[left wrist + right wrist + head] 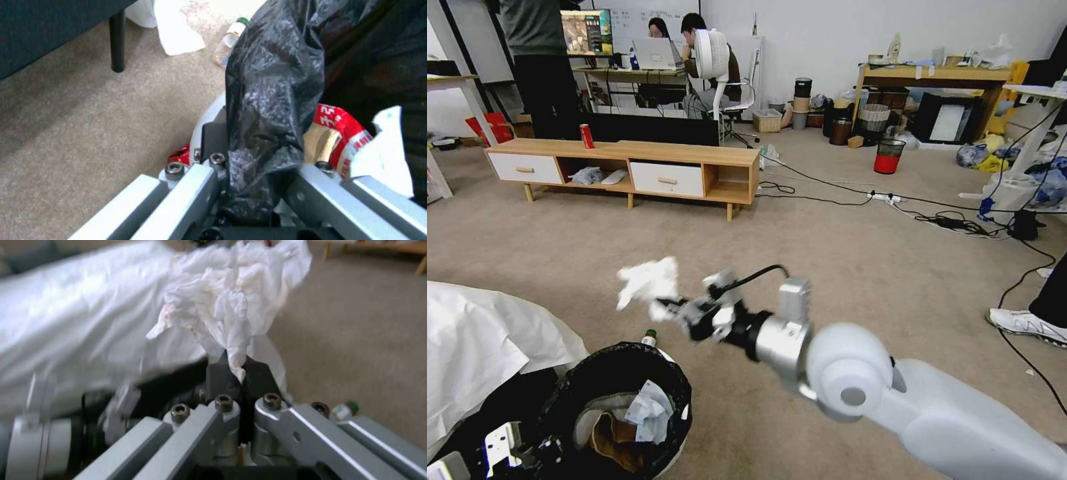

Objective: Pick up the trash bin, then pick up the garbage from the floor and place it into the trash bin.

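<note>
Head view, right tool: my right tool (670, 308) is up in the air over the carpet, pinching a crumpled white tissue (647, 281) that flares out past the fingertips.
Head view, trash bin: the trash bin (620, 407) sits low at my left, below and just left of the tissue, its black bag (577, 393) crinkled over the rim.
Head view, inside the bin: a tan cardboard tray (617, 440) and a pale tissue (650, 410) lie in it.
Head view, floor: a clear bottle with a green cap (649, 338) pokes up just behind the bin's far edge; a white sheet (487, 340) spreads beside the bin.
Head view, left tool: I can make out part of my left arm at the bin's near left side, but not its fingers.
Left wrist view, left tool: my left tool (256, 176) is pressed together on the bin's rim, with black bag bunched between the fingers.
Left wrist view, contents: a red-white packet (340, 133) and a white tissue (385, 153) lie inside; the bottle (227, 43) lies on the carpet beyond.
Right wrist view, right tool: the dark pads (222, 376) are closed tight on a tail of the tissue (231, 303), the rest bunched above them.
</note>
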Controlling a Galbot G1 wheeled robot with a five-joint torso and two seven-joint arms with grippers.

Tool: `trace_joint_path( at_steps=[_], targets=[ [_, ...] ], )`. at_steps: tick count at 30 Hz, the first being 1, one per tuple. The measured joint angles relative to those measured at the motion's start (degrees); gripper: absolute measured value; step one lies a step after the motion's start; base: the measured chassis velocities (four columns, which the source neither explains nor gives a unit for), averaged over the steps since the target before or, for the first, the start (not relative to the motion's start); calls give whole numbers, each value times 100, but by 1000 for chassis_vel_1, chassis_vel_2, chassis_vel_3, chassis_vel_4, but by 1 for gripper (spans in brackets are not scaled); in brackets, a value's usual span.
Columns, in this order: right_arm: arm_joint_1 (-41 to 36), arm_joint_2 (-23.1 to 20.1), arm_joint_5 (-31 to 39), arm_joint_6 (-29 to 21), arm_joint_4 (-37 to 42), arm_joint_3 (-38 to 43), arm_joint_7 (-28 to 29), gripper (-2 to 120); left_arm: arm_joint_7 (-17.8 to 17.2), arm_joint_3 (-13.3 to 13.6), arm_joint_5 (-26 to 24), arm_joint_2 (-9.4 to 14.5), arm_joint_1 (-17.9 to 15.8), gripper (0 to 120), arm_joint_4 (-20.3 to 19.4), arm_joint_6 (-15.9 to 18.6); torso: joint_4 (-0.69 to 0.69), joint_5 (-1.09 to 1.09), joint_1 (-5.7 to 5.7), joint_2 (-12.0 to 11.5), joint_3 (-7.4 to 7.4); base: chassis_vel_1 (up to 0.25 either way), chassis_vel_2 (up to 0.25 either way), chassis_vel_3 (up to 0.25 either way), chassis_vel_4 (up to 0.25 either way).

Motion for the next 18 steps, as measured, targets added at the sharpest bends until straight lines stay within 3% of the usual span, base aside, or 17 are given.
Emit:
trace_joint_path(
  at_steps=[9, 18],
  targets=[
    [482, 230, 128, -557, -197, -964, 318, 0, 3, -29, -54, 46, -60, 0, -1, 0, -1, 0, 0, -1, 0, 0, 0, 0, 0],
    [474, 373, 172, -838, -362, -1369, 619, 0, 3, -47, -90, 63, -94, 0, -20, -1, -2, 0, 0, 0, 0, 0, 0, 0, 0]
  ],
)
